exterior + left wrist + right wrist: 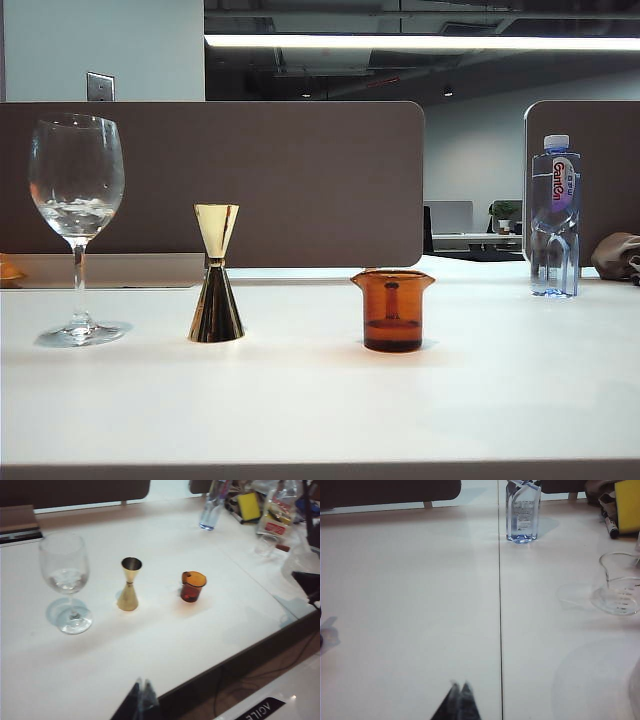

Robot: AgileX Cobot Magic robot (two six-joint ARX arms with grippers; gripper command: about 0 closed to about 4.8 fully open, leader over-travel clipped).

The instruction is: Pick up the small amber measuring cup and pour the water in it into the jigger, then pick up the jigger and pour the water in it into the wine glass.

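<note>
Both the left gripper (141,686) and right gripper (459,687) hang closed and empty above the bench (320,410); the small amber measuring cup (392,310), smooth breakable glass, probably suits a body grasp.

Open-plan office: brown desk partition panels (210,180) behind the white table (320,400), strip ceiling light (420,42), a monitor (449,216) and potted plant (505,212) on a desk further back, wall switch plate (100,87)

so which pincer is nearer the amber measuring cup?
Left, as far as the views show. The left pincer hangs shut above the table's near edge with the amber measuring cup ahead of it. The right pincer, also shut, doesn't have it in view.
</note>
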